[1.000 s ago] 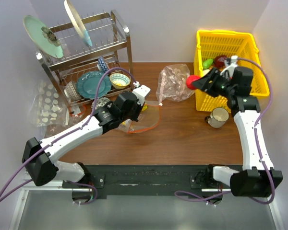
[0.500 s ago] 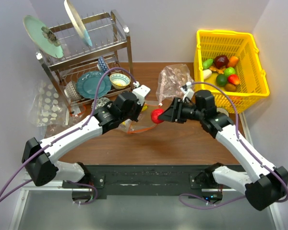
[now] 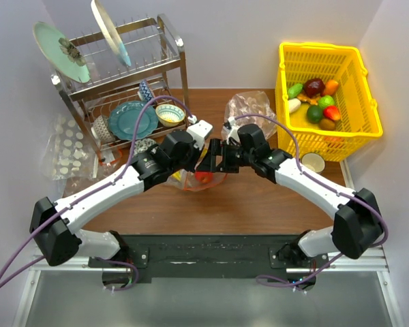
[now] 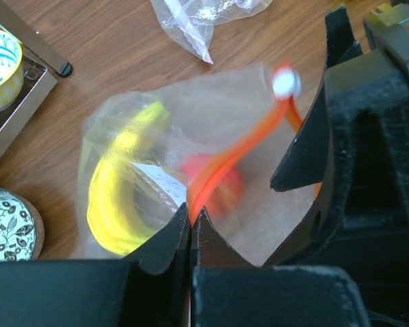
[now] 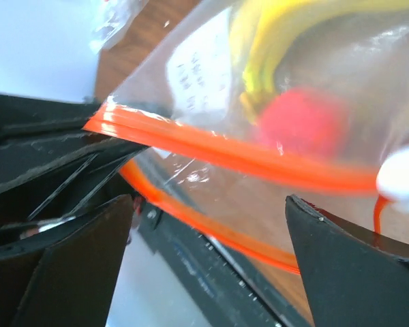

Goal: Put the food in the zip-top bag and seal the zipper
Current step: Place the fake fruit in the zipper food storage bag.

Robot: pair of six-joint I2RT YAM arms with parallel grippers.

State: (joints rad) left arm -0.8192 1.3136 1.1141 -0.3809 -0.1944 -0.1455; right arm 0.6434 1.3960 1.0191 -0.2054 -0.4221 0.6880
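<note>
Left pincer [image 4: 191, 215] pinching zipper [image 4: 240, 151], strip slanting up-right in wrist view; right pincer [image 5: 208, 208] spread wide, empty, at zip-top bag [image 4: 211, 112].

One zip-top bag [image 4: 215, 109], one yellow basket [image 3: 320, 46], one mug [image 3: 313, 162]

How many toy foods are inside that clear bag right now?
2: a yellow banana and, beside it, a red fruit behind the orange zipper. Others may be hidden.
</note>
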